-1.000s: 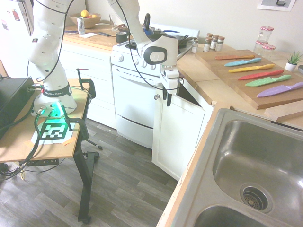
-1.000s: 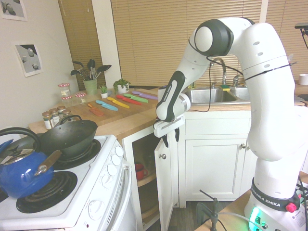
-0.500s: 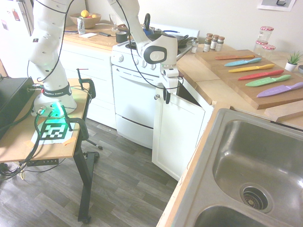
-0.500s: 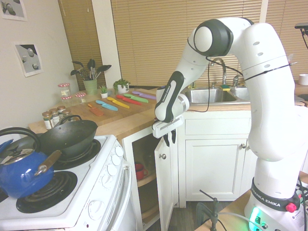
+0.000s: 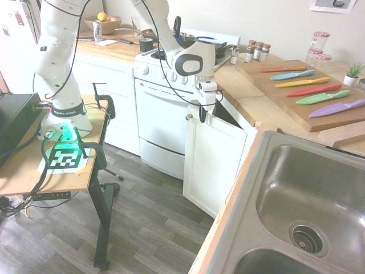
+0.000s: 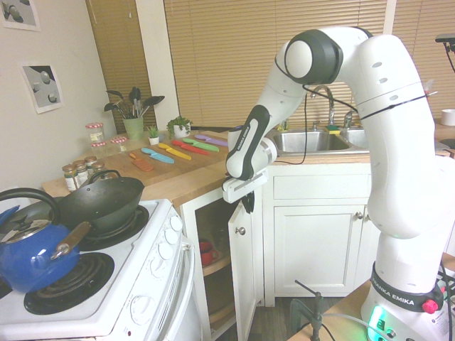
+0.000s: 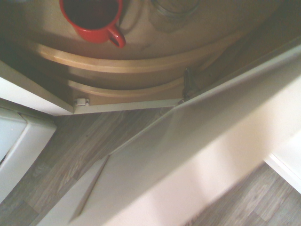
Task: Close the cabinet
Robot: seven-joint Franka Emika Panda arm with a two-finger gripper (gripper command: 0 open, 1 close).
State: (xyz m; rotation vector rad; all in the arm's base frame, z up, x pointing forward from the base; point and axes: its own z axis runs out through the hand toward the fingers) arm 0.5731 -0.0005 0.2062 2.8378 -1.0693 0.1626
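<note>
cabinet door (image 5: pixel 214 160) beside the oven (image 5: pixel 159 123) stands partly open, a red mug (image 7: pixel 96 19) on the shelf inside. gripper (image 5: pixel 203 114) sits at the door's top edge, fingers apparently narrow, holding nothing. advise a steady push on the outer face, near the knob (image 5: pixel 188 117).

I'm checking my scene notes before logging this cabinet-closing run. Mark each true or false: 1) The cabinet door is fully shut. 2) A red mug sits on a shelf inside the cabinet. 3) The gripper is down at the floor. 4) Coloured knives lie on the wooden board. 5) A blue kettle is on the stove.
1) False: the cabinet door stands partly open.
2) True: the red mug is on a curved shelf inside.
3) False: the gripper is at the door's top edge, near the knob.
4) True: the knives lie in a row.
5) True: the blue kettle sits on a burner.
</note>
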